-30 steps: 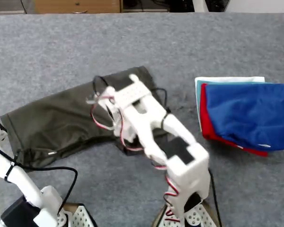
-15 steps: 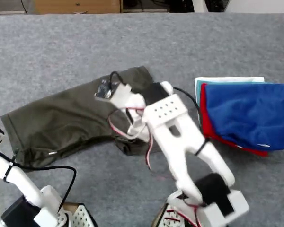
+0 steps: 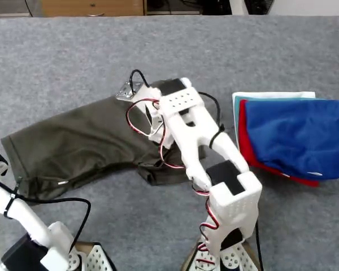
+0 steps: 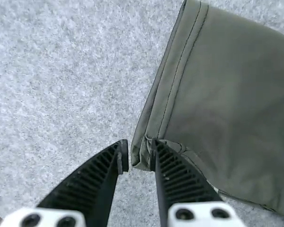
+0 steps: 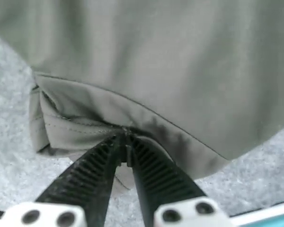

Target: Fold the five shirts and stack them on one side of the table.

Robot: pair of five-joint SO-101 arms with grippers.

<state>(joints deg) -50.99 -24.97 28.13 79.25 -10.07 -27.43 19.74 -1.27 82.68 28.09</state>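
An olive shirt [image 3: 79,144] lies spread across the grey table, left of centre. My right arm [image 3: 183,113] stands over the shirt's right end. In the right wrist view, my right gripper [image 5: 125,140] is shut on a bunched fold of the olive shirt [image 5: 146,56] near its hem. My left arm [image 3: 3,200] is at the shirt's near-left corner. There my left gripper [image 4: 138,154] hovers over the hem corner of the olive shirt [image 4: 227,94], its fingers slightly apart. Folded shirts [image 3: 296,138] are stacked at the right, a blue one on top.
The stack shows red, teal and white layers under the blue one and reaches the table's right edge. Black and red cables [image 3: 141,113] trail from both arms over the shirt. Wooden furniture [image 3: 90,7] stands beyond the table's far edge. Bare grey table [image 3: 73,56] stretches behind the shirt.
My right arm has swung its wrist from the shirt's middle toward the far right part of the shirt. The cloth under it has bunched. The left arm has hardly moved.
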